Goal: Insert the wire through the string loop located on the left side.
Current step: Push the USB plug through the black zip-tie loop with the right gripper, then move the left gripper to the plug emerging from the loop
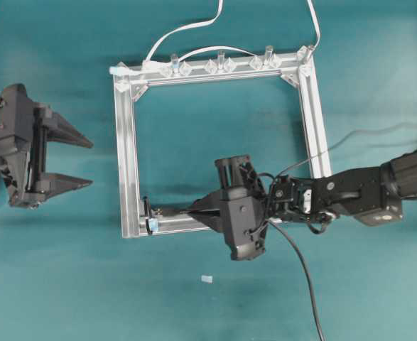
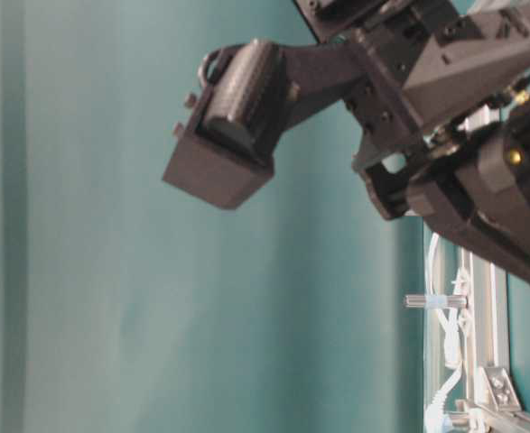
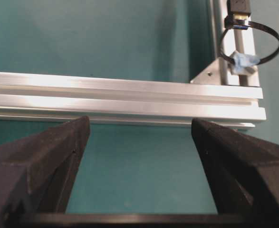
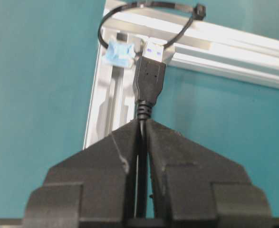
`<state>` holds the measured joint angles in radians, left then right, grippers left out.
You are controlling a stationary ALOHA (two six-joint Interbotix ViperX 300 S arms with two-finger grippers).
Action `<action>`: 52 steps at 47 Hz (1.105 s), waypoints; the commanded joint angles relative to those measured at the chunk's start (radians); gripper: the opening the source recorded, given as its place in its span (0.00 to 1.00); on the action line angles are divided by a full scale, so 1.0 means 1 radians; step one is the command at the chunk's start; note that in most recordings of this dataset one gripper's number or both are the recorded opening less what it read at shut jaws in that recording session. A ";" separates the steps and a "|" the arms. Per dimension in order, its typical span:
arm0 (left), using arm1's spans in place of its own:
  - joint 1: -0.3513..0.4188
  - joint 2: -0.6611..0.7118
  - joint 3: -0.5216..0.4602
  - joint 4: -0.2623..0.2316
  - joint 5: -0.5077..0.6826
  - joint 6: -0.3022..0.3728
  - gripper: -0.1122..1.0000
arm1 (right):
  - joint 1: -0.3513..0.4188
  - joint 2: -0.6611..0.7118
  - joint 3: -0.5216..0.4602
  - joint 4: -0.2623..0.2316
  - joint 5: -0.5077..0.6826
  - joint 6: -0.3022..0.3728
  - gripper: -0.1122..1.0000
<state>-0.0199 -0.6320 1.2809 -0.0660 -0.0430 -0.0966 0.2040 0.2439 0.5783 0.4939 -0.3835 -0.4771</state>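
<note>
The wire (image 1: pixel 304 277) is a thin black cable ending in a black plug (image 4: pixel 149 76) with a silver tip. My right gripper (image 4: pixel 142 122) is shut on the cable just behind the plug, above the aluminium frame's (image 1: pixel 126 156) lower left corner. The string loop (image 4: pixel 102 26), a thin dark ring with a pale-blue tape tab (image 4: pixel 118 53), stands on that corner. The silver tip sits at the loop's mouth; whether it has passed through is unclear. The left wrist view shows the loop (image 3: pixel 272 52) and plug (image 3: pixel 238 7) at top right. My left gripper (image 1: pixel 87 163) is open and empty, left of the frame.
A white cable (image 1: pixel 187 28) runs to the frame's top rail, where several clear clips (image 1: pixel 219 65) stand. A small pale scrap (image 1: pixel 207 279) lies on the teal table below the frame. The right arm (image 1: pixel 364 192) crosses the frame's right rail.
</note>
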 commanded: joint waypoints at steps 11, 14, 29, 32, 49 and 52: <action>-0.038 -0.002 -0.025 0.003 0.012 -0.008 0.89 | -0.003 0.018 -0.069 -0.015 0.009 0.000 0.16; -0.040 0.000 -0.028 0.003 0.012 -0.008 0.89 | -0.006 0.026 -0.080 -0.020 0.012 0.002 0.16; -0.043 0.000 -0.043 0.003 0.012 -0.008 0.89 | -0.023 0.064 -0.144 -0.058 0.051 0.002 0.16; -0.046 0.000 -0.044 0.003 0.012 -0.006 0.89 | -0.025 0.071 -0.156 -0.064 0.058 0.002 0.16; -0.080 0.009 -0.061 0.003 0.012 -0.008 0.89 | -0.031 0.101 -0.210 -0.089 0.078 0.003 0.16; -0.083 0.009 -0.063 0.003 0.012 -0.009 0.89 | -0.031 0.106 -0.216 -0.089 0.078 0.003 0.16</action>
<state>-0.0951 -0.6243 1.2410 -0.0660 -0.0261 -0.0966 0.1733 0.3666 0.3927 0.4096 -0.3022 -0.4740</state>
